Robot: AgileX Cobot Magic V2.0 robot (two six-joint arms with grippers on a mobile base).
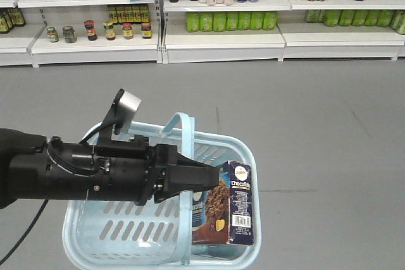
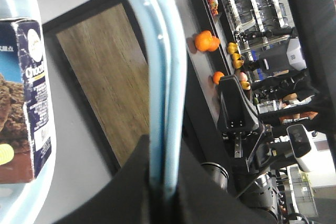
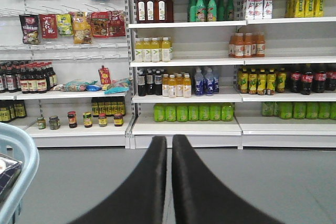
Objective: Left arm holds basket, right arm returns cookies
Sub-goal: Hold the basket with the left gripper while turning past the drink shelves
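The light blue basket hangs low in the front view, its slotted walls showing. My left gripper reaches in from the left and is shut on the basket's single broad handle, which runs up between its fingers. The cookies, a dark navy carton, stand upright in the basket's right end, just right of the gripper tip, and also show at the left edge of the left wrist view as the cookies. My right gripper is shut on nothing and faces the shelves, with the basket rim at its far left.
Store shelves stocked with bottles and jars line the far side of a grey floor. In the left wrist view, a wooden panel, oranges on a dark ledge and black machinery lie beyond the handle.
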